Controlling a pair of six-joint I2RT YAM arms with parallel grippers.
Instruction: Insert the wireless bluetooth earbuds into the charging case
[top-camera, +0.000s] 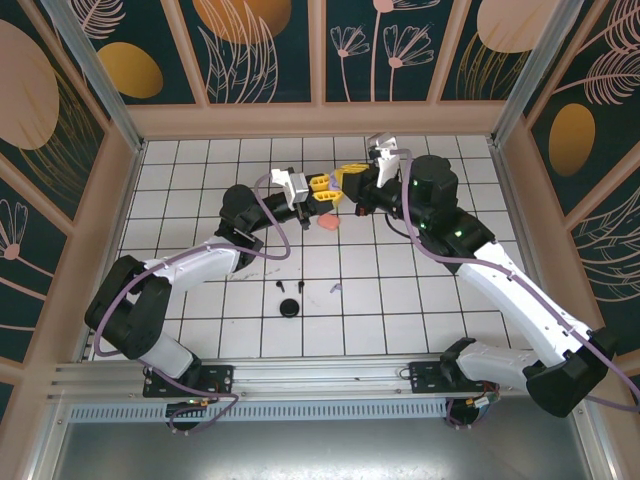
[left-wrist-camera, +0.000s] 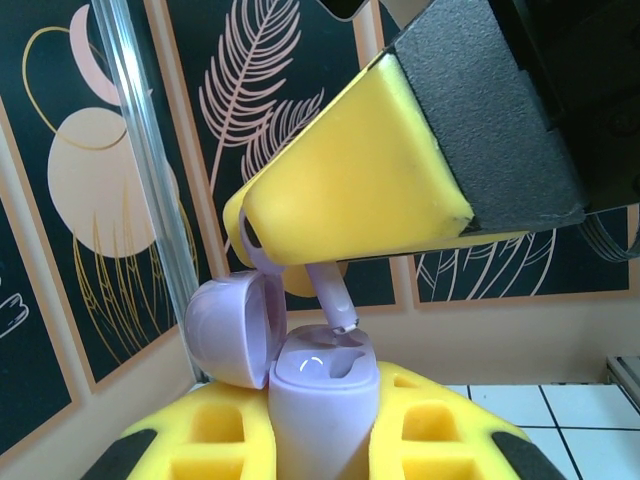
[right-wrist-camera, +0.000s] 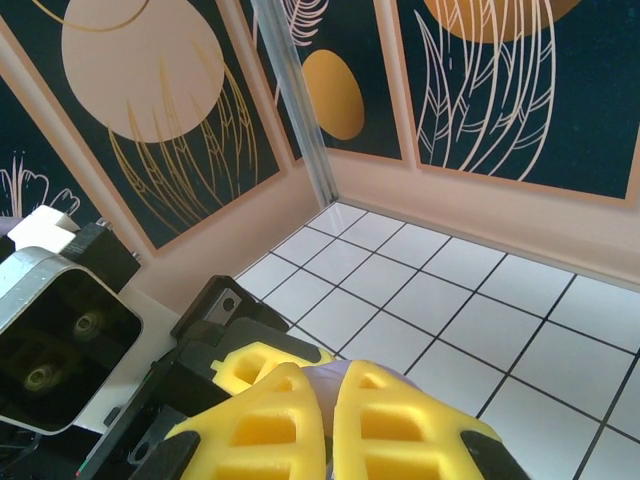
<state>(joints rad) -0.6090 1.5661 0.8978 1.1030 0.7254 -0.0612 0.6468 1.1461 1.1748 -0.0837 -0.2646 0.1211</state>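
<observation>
Earbud, one lilac, over open case, two black earbuds on table

Robot test cell — gridded table, printed wall panels, aluminium rail.

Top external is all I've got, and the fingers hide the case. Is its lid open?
Observer: Yes. In the left wrist view the left gripper holds the lilac case, with its lid swung open to the left.
Operator: Right gripper got a bud?
Observer: Yes. The right gripper is shut on a lilac earbud, stem pointing down.
Operator: Seated?
Observer: Not yet. Only the stem tip reaches the case's mouth.
</observation>
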